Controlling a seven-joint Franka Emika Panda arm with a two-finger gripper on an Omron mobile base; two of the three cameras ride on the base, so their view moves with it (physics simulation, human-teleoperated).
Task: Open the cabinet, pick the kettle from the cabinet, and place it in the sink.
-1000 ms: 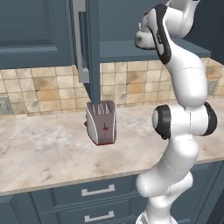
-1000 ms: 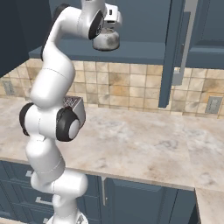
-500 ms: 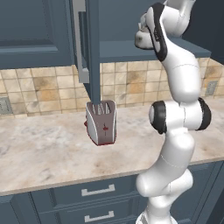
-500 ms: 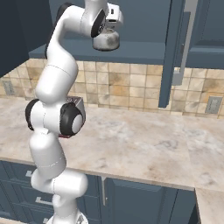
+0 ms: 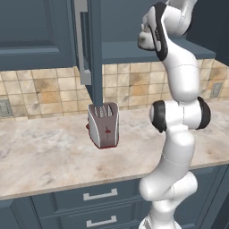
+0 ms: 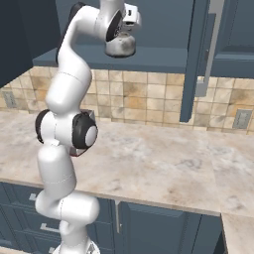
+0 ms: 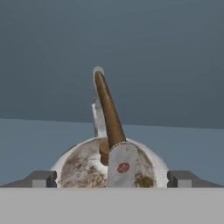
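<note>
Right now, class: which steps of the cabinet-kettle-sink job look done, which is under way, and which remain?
Done: the cabinet door stands open. Under way: the gripper, jaws wide, sits on either side of the kettle on the shelf, its brown handle between them. Left: closing, lifting out, and placing it in the sink.

White arm, raised pose, gripper [image 7: 112, 177] spread wide

One white arm with dark joints, rising upright from its base; elbow joint at mid height, upper links bent over at the top so the hand reaches forward at cabinet level. Two dark fingertips [image 7: 40, 178] stand far apart at either side of the hand view, nothing clamped between them.
</note>
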